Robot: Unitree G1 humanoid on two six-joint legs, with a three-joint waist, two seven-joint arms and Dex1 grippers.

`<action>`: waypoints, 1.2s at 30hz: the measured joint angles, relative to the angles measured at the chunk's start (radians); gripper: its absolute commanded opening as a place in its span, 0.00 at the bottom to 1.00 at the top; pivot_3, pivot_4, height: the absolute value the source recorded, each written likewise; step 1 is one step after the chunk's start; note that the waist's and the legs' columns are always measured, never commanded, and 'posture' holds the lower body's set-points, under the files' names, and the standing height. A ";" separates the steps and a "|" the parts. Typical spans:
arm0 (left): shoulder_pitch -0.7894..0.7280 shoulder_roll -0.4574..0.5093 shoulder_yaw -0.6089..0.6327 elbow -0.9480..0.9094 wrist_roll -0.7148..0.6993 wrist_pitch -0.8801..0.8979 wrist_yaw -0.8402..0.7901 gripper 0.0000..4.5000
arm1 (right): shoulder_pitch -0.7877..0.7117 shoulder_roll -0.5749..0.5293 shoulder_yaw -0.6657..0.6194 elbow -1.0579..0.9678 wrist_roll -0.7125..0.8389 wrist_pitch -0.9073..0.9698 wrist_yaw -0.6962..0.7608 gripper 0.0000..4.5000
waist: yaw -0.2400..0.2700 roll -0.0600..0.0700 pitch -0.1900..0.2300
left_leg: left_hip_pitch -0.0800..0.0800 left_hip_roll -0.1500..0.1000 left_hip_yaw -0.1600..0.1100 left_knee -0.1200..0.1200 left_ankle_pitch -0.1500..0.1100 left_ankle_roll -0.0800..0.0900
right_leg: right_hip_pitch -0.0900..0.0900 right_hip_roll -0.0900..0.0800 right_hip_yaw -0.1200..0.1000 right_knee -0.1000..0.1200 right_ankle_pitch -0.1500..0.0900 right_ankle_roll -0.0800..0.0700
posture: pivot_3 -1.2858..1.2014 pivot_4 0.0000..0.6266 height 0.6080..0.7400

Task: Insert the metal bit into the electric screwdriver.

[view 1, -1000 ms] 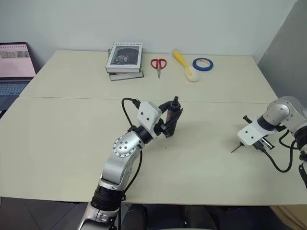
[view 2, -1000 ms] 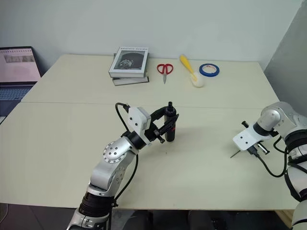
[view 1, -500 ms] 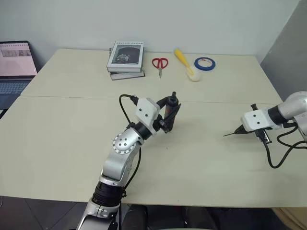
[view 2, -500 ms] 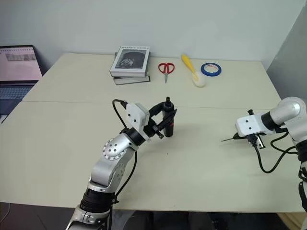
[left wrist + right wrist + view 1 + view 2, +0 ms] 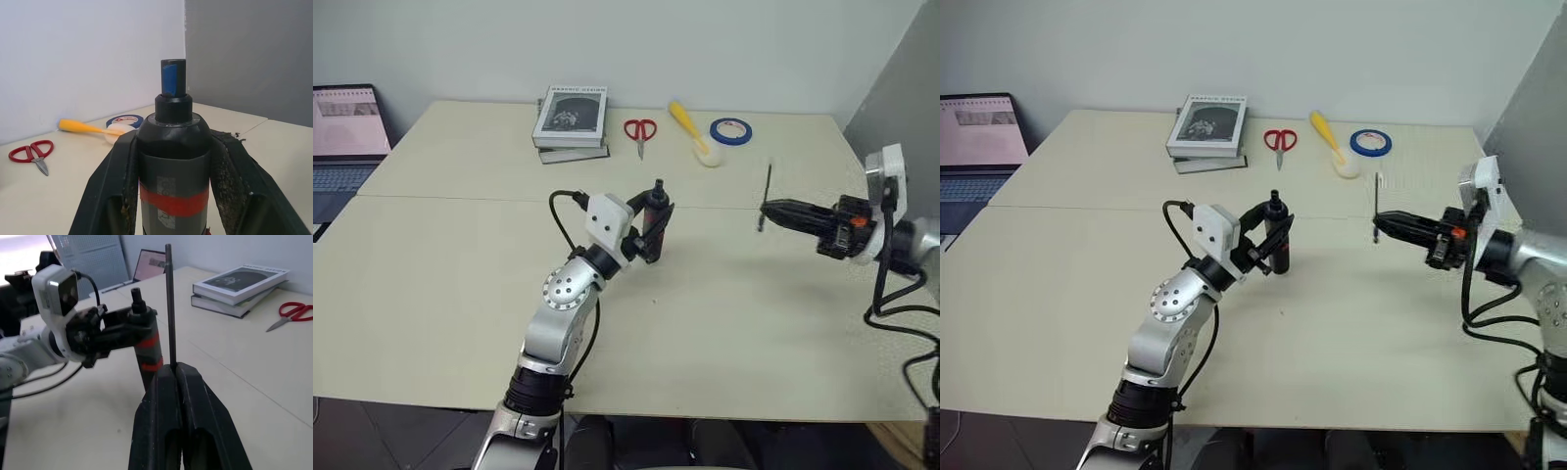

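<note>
Left eye view: left hand [image 5: 651, 227] clamps the electric screwdriver [image 5: 654, 217] upright mid-counter [image 5: 450, 284]; right hand [image 5: 771, 210] pinches the metal bit [image 5: 768, 188], well apart. Scissors [image 5: 637, 131], books [image 5: 569, 121], tape [image 5: 729, 130] beyond. Left wrist view: screwdriver's lower body cut off. Right wrist view: bit's lower end hidden between fingers [image 5: 195, 401].

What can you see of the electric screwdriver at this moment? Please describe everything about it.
The electric screwdriver is a slim, dark grey cylinder with a red band around its body and a narrower neck ending in a small black tip with a blue patch. It looks like plastic. It stands roughly upright, tip upward, raised above the middle of the table. The left gripper is shut on its body, one black finger on each side. The metal bit, pinched in the right gripper, is apart from it, off to its side.
</note>
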 measured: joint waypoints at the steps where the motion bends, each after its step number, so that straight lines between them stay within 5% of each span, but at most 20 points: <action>1: 0.003 0.000 0.000 0.000 0.000 -0.004 0.000 0.37 | -0.001 0.019 -0.003 -0.016 0.023 0.015 -0.042 0.00 | 0.000 0.000 0.000 | 0.000 0.000 0.000 0.000 0.000 0.000 | 0.000 0.000 0.000 0.000 0.000 0.000 | 0.52 0.24 1.00; 7: 0.004 -0.018 -0.007 0.001 0.001 -0.008 0.006 0.37 | -0.048 0.110 0.026 -0.069 0.059 0.013 -0.202 0.00 | 0.000 0.000 0.000 | -0.002 0.000 0.000 -0.001 0.000 0.000 | -0.003 0.000 0.000 0.000 0.000 0.000 | 0.52 0.24 1.00; 23: 0.004 -0.095 -0.009 0.068 0.142 -0.039 0.190 0.37 | -0.199 0.351 0.251 -0.128 -0.137 -0.108 -0.536 0.00 | -0.001 0.001 0.000 | -0.010 0.000 -0.001 -0.001 0.000 0.000 | -0.011 0.000 -0.001 0.000 0.003 -0.005 | 0.52 0.24 1.00; 36: 0.020 -0.099 -0.018 0.076 0.169 -0.074 0.225 0.37 | -0.291 0.483 0.379 -0.084 -0.289 -0.135 -0.634 0.00 | -0.002 0.001 -0.001 | -0.010 0.000 -0.001 -0.001 0.000 0.000 | -0.011 0.000 -0.002 0.001 0.003 -0.005 | 0.52 0.24 1.00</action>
